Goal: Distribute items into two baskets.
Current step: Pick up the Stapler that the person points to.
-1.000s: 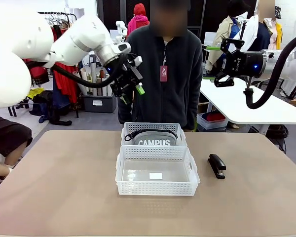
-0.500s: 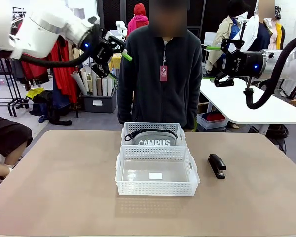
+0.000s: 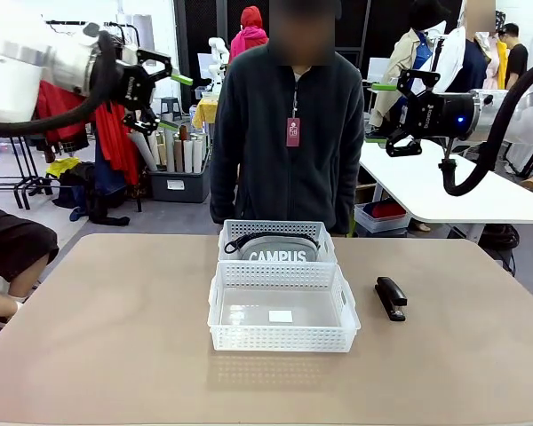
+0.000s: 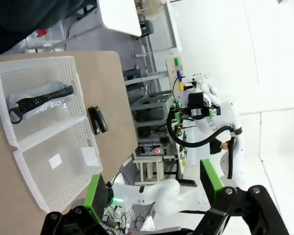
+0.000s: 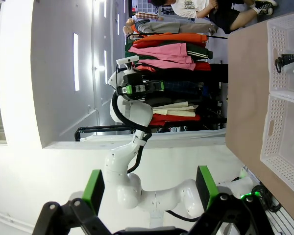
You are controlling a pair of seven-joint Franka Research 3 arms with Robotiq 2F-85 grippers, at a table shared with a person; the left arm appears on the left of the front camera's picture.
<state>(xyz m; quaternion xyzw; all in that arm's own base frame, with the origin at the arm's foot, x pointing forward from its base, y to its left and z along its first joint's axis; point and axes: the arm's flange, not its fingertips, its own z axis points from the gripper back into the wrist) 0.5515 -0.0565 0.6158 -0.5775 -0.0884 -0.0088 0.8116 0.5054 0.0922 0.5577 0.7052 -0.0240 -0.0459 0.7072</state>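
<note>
The grey "CAMPUS" pouch (image 3: pixel 278 254) lies in the far basket (image 3: pixel 276 228), with its black strap on top. In front of it, touching, stands the near basket (image 3: pixel 282 338), which holds just a white sticker (image 3: pixel 281 316). The black stapler (image 3: pixel 390 297) lies on the table to the right of the near basket. My left gripper (image 3: pixel 172 102) hangs open and empty, high at the left. High at the right, my right gripper (image 3: pixel 379 113) is also open and empty. The left wrist view looks down on the pouch (image 4: pixel 36 100), the stapler (image 4: pixel 98 120) and the near basket (image 4: pixel 63 191).
A person in a dark jacket (image 3: pixel 289 133) stands at the far edge behind the baskets. The brown table (image 3: pixel 98 337) is bare to the left and in front of the baskets. A white table (image 3: pixel 426 191) stands behind at the right.
My left arm has swung up and to the left, away from above the far basket. The right arm, the baskets, the pouch and the stapler have not moved.
</note>
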